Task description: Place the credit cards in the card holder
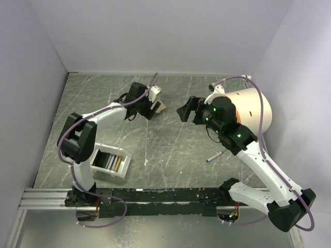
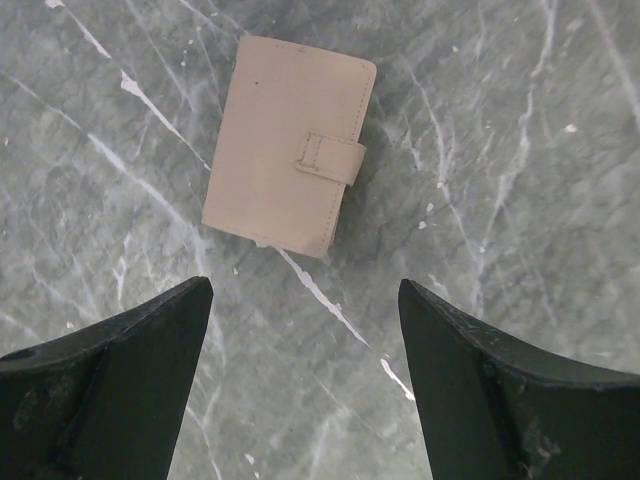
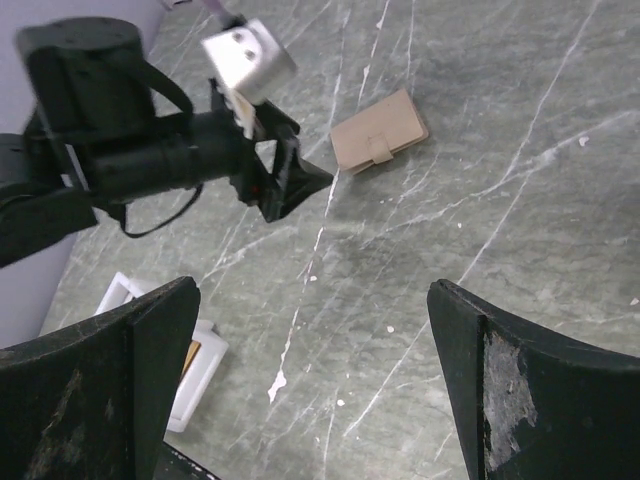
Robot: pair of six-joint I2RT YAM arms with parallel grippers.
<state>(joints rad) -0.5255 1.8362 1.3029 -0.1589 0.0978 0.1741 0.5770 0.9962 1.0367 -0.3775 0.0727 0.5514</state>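
**Card holder and its surroundings.** The card holder (image 2: 290,145), tan and folded shut with its snap tab (image 2: 330,158) fastened, lies flat on the desk (image 1: 170,150) toward the far edge, a little left of centre. The left end effector (image 2: 305,290) hangs just short of it, fingers spread wide and holding nothing. The right end effector (image 3: 315,290), equally wide and empty, is poised over the middle of the desk, facing the left one.

Likely hazards:
- The holder is closed, so no card can enter until the tab is released.
- Lying flat on a smooth, veined surface, it may slide or spin under a one-sided push rather than lift.
- The two wrists are near each other, so a careless reach could make them clash.

The credit cards (image 1: 113,162) appear filed in a white tray (image 1: 124,174) toward the desk's near-left corner, well apart from the holder. A pen (image 1: 214,156) lies right of centre, and a pale cylinder (image 1: 248,106) occupies the far-right corner.
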